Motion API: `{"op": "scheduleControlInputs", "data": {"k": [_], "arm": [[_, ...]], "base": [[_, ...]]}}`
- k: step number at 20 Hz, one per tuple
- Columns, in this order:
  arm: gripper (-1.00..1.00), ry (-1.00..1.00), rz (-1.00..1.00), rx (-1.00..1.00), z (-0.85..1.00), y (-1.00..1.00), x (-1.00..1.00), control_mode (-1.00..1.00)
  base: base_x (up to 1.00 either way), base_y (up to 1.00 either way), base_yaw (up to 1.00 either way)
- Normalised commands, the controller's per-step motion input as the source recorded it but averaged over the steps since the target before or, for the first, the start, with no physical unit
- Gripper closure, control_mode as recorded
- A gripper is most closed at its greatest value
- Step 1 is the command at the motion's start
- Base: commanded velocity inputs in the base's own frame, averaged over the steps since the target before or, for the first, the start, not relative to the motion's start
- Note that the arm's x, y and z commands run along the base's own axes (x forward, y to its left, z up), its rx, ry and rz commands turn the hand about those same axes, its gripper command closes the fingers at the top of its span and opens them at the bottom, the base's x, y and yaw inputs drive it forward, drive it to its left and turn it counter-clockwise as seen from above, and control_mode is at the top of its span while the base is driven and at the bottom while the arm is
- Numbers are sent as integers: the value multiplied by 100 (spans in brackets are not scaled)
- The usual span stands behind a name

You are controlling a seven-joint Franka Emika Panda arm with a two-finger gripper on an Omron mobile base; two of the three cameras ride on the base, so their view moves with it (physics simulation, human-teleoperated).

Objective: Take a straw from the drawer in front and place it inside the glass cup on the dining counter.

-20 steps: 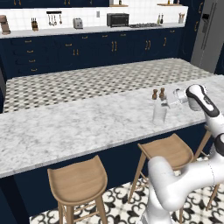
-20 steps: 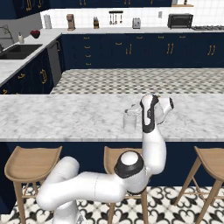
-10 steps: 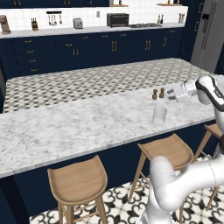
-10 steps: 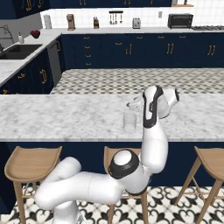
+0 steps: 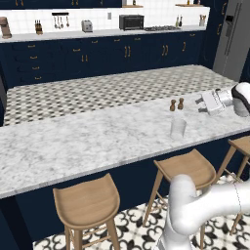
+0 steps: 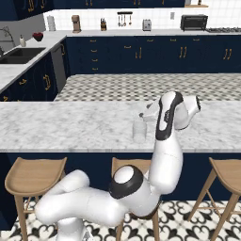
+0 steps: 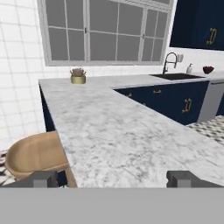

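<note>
Right base view: arm [image 6: 167, 141] over counter.

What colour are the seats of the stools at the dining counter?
Light wooden brown; the stools show best in the left base view.

The glass cup [image 5: 177, 127] is borne upright by the marble table [image 5: 88, 141]. Two brown shakers [image 5: 176, 104] are set just beyond it.

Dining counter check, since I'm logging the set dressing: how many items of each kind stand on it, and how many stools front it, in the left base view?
Glass cup: 1
Brown shakers: 2
Wooden stools: 3, the rightmost one cut by the frame edge
Total: 6
</note>
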Motion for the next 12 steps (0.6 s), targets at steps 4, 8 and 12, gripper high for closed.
{"op": "scheduleControlInputs", "data": {"k": [4, 8, 12], "arm": [[-100, -4, -3, 0, 22, 9, -48, -100], [-100, 0, -1, -1, 13, 27, -19, -100], [-100, 0, 0, -3, 11, 27, -9, -100]], "base": [[0, 0, 0], [0, 0, 0], [0, 0, 0]]}}
